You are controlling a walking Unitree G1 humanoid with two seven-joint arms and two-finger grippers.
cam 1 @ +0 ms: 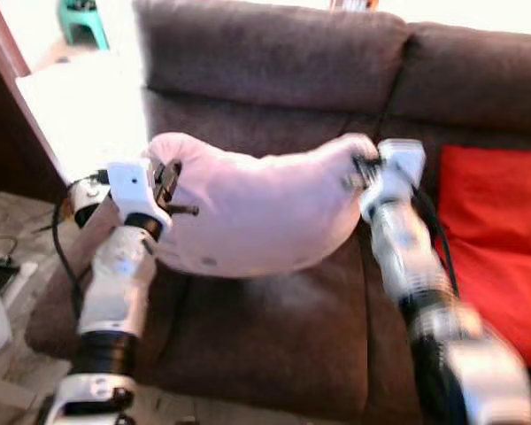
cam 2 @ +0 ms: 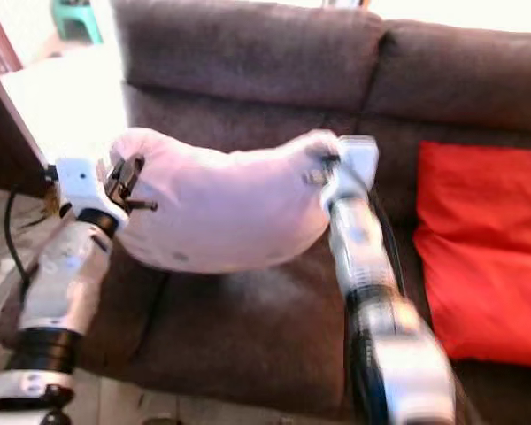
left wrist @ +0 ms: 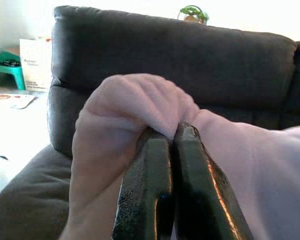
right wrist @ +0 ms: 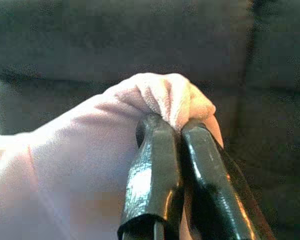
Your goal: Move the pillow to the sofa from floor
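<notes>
Pale pink, the soft fabric pillow (cam 1: 257, 212) hangs above the dark brown fabric sofa (cam 1: 274, 71), over its seat's left end. The left gripper (left wrist: 172, 135) and right gripper (right wrist: 180, 125) each pinch a top corner. Carry nearly done; next, lower and release.

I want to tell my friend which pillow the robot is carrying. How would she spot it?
Find the big dark brown sofa. In the air above its seat hangs a pale pink pillow, pinched at one end by the left gripper and at the other by the right gripper, jaws shut. The other cushion is bright red and lies on the sofa.
</notes>
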